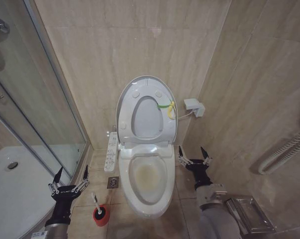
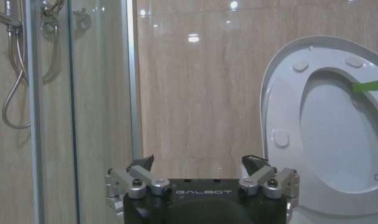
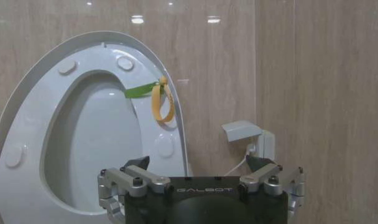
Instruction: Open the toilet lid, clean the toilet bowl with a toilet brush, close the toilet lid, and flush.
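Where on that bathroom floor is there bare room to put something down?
Bare tile lies right of the toilet bowl, under the open right gripper, up to the side wall. Left of the bowl it is crowded: the floor drain, the toilet brush in its red holder, and the open left gripper beside the shower tray.

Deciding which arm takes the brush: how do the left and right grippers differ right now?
The left gripper hangs over the floor beside the shower tray, close above the toilet brush in its red holder. The right gripper sits on the toilet bowl's other side, near the wall and farther from the brush. Both are open, empty and point towards the back wall.
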Tool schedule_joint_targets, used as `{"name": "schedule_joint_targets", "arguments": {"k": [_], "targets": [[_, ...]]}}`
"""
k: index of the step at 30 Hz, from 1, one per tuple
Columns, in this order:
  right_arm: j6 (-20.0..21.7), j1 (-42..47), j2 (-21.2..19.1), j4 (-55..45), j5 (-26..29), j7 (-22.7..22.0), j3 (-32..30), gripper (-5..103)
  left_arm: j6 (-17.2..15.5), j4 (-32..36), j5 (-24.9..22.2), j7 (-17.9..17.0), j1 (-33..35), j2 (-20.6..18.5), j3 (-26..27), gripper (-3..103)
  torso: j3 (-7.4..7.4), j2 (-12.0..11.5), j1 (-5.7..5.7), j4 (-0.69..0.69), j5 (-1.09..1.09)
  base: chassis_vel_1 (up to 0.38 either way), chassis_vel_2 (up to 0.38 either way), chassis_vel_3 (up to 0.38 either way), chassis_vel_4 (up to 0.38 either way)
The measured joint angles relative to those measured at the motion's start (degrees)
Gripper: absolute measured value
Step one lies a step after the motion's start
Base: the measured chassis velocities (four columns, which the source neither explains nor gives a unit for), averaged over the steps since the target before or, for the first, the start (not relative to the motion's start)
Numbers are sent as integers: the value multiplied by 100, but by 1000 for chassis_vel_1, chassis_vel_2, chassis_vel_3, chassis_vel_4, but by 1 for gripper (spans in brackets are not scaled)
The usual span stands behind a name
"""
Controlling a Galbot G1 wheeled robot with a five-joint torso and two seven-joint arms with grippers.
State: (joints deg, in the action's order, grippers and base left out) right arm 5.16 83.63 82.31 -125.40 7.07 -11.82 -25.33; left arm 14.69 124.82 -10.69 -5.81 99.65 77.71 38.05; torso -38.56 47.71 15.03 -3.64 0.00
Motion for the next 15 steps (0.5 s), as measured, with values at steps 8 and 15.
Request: {"name": "schedule_joint_targets", "arguments": {"k": [8, 15], "targets": [[-2, 352, -197, -120, 102, -9, -210, 100, 0, 0, 0, 0, 0, 0, 1, 96, 0, 0, 0, 2, 0, 0, 0, 0, 0], [-313, 1349, -731, -413, 548, -8, -799, 100, 0, 0, 0, 0, 0, -1, 0, 96, 1, 0, -1, -5, 0, 0, 0, 0, 0]]}}
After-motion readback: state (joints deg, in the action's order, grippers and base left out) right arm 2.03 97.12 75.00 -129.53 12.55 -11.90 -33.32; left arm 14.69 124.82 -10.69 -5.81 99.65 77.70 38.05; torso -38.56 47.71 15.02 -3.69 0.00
